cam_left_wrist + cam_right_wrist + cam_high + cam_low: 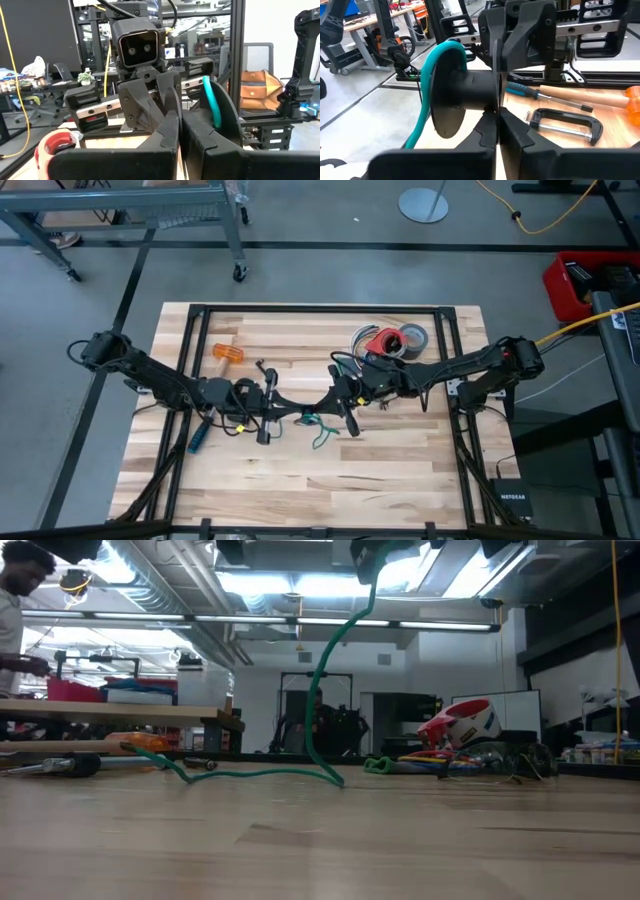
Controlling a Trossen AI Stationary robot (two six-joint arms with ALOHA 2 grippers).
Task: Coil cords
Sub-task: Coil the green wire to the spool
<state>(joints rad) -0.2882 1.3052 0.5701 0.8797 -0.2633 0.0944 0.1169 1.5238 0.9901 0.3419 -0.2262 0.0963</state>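
Facing each other above mid-table, my left gripper (268, 402) and right gripper (345, 402) nearly meet, both with fingers pressed together. What sits between the closed tips is hard to make out from overhead, where dark arms and dark parts run into one another. The teal cord (322, 705) hangs from near the top edge of the low view, where its upper end is cut off, drops in a curve to the table (400, 470) and trails flat across the wood. In my right wrist view the cord (427, 85) loops over a black disc-like part just beside my closed fingers (520, 135); in my left wrist view it (214, 102) curves over the edge and across the face of the same disc. Whether either gripper actually pinches the cord I cannot tell. From above, loose teal loops (322, 430) lie on the table just below the two grippers. A thin black cord is not clearly separable from the arm cables. Red and grey tape rolls (398, 340) sit near the far edge, a clamp (565, 125) beyond my right fingers.
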